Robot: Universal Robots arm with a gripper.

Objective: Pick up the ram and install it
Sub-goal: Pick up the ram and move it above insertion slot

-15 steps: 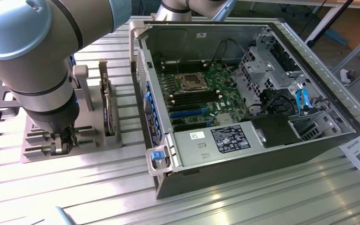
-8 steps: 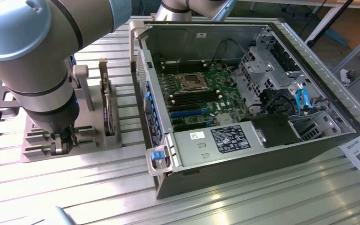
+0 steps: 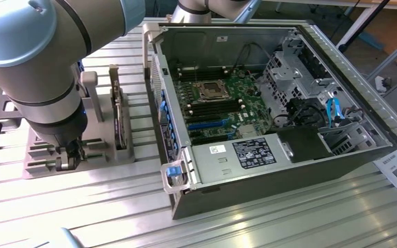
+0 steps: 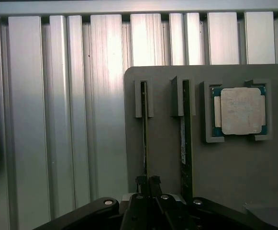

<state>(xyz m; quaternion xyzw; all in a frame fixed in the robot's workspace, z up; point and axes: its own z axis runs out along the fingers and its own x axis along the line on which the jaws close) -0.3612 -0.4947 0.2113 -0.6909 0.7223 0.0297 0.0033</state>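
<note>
Gripper (image 4: pixel 147 182), the black two-finger one on the chunky pale-grey robot arm (image 3: pixel 40 62), is sitting at the exterior view's left, reaching down onto the flat grey plastic parts holder (image 4: pixel 234 167). Its jaws are pinching almost closed on the top edge of the ram (image 4: pixel 144 139), the long thin circuit-board stick that's showing edge-on as a dark sliver. The ram is standing upright in its narrow guide slot on that holder. So it's getting gripped but, by the look of it, isn't out of the slot yet.

Doing this bit well, I'm thinking: the pinch is looking centred on the board's thickness, which is what it wants, since a crooked hold would be levering a thin board against the slot walls. Any pull should be going straight along the guides, no twisting. A second ram stick is standing in the slot just beside, so sideways drift is risking a bump. Past that, the square silver processor chip (image 4: pixel 241 110) is lying flat in its own recess, apart from the jaws.

Over at the exterior view's right, the open black-and-silver computer case (image 3: pixel 274 196) is lying on the ribbed aluminium table (image 4: pixel 57 120), showing its green motherboard (image 3: pixel 219 111).

Counting: one arm, one gripper, two ram sticks, one expansion card, one processor chip, one holder, one case.
</note>
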